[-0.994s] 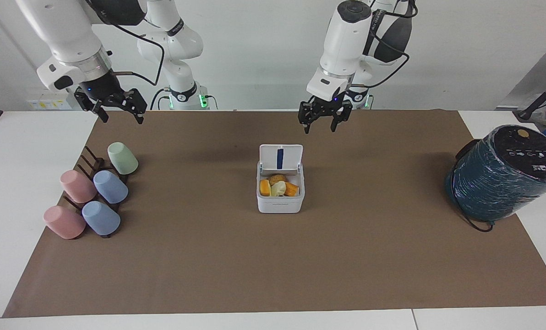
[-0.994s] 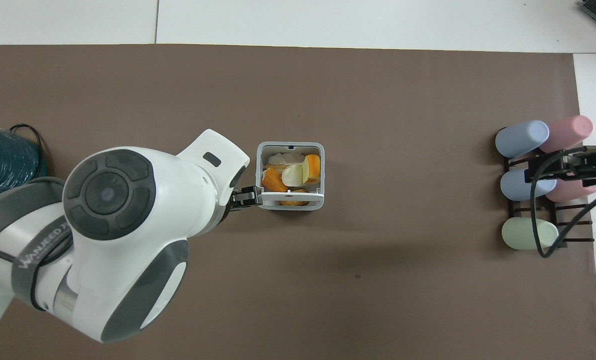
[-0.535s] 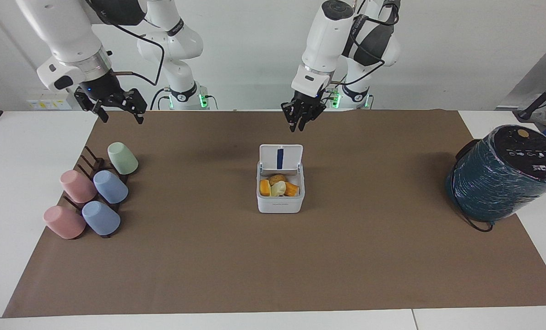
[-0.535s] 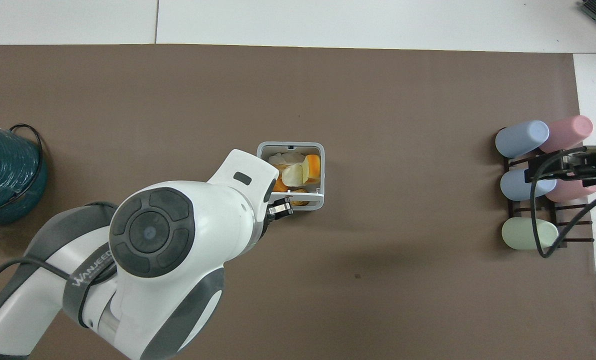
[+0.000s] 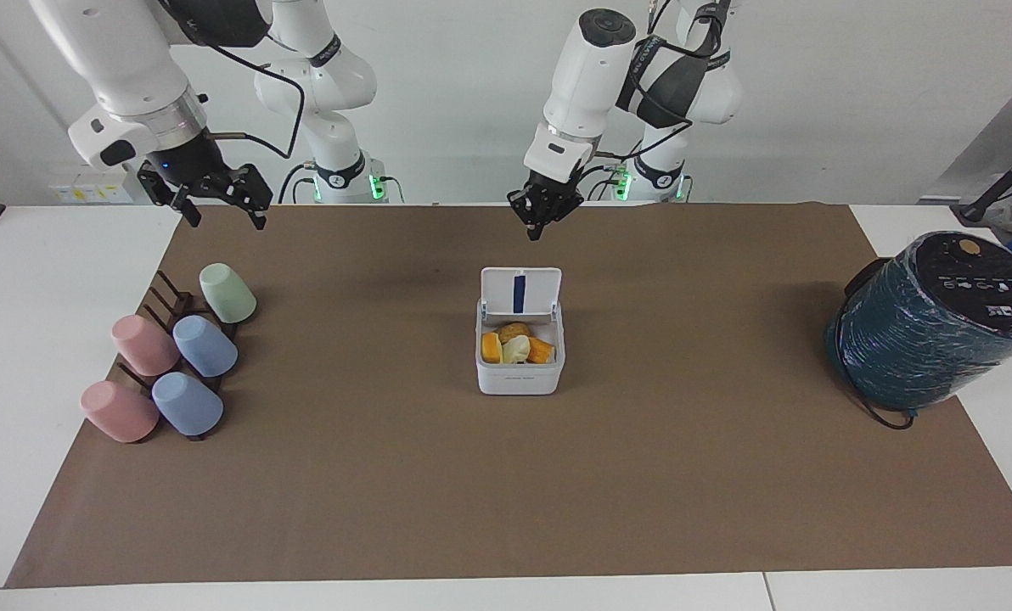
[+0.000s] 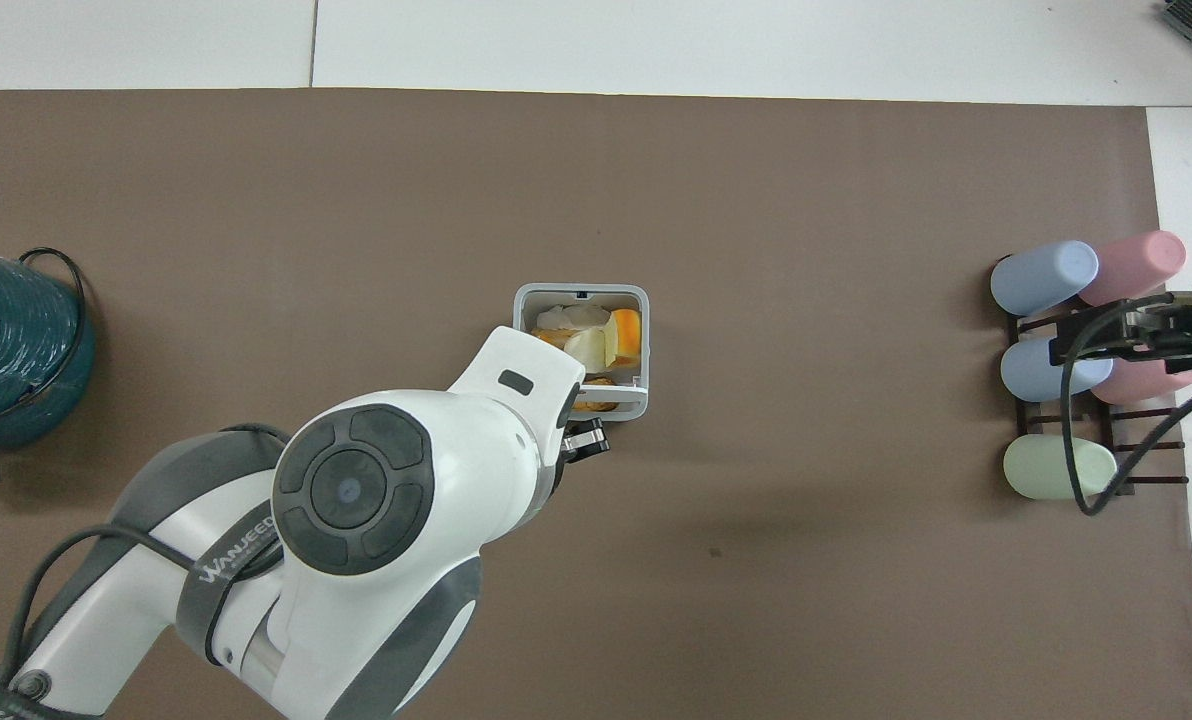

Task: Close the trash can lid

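The small white trash can (image 5: 519,379) stands mid-mat, with orange and pale food scraps inside; it also shows in the overhead view (image 6: 646,335). Its lid (image 5: 540,293) stands upright and open on the side nearer the robots, blue strip facing the camera. In the overhead view the lid (image 6: 624,393) is seen edge-on. My left gripper (image 5: 537,225) hangs in the air over the mat just beside the raised lid, clear of it; in the overhead view my left gripper (image 6: 588,442) shows by the lid's edge. My right gripper (image 5: 222,210) is open and waits above the cup rack.
A large dark teal wrapped cylinder (image 5: 930,331) with a black cable lies at the left arm's end of the mat. A dark rack with several pastel cups (image 5: 175,356) sits at the right arm's end. The left arm's wrist hides part of the can from overhead.
My left arm has swung toward the right arm's end and turned its wrist, bringing its gripper from beside the can to over the lid's hinge side. The lid stays open. The right arm is still.
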Controlling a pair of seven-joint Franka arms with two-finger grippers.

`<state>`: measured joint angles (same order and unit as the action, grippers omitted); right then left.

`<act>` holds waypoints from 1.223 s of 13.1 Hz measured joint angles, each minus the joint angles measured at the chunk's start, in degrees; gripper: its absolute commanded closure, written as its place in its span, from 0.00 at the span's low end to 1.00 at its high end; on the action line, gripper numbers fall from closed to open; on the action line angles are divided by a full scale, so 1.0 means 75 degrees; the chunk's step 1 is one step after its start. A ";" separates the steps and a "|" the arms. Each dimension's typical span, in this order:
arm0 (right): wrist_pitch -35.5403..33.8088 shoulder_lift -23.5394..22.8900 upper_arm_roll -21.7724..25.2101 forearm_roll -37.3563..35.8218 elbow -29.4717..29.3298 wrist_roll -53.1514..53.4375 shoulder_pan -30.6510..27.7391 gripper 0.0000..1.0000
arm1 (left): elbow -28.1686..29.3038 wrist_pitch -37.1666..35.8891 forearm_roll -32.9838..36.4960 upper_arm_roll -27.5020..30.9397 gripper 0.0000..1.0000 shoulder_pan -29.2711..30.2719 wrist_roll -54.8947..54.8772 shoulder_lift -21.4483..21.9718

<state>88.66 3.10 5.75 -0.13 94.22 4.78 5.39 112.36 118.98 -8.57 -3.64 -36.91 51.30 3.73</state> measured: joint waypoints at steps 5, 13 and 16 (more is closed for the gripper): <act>0.0000 0.0000 0.0000 0.0000 0.0000 0.0000 0.0000 0.00 | 0.0094 0.0873 -0.0079 0.0031 1.00 -0.0020 0.0191 -0.0302; 0.0000 0.0000 0.0000 0.0000 0.0000 0.0000 0.0000 0.00 | 0.0099 0.2622 -0.0534 0.0147 1.00 0.0153 0.0366 -0.0849; 0.0000 0.0000 0.0000 0.0000 0.0000 0.0000 0.0000 0.00 | 0.0099 0.2854 -0.0627 0.0187 1.00 0.0300 0.0366 -0.0938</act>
<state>88.66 3.10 5.75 -0.13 94.22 4.78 5.39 113.10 140.38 -13.27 -2.24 -34.66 54.04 -3.31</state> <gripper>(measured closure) 0.000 0.987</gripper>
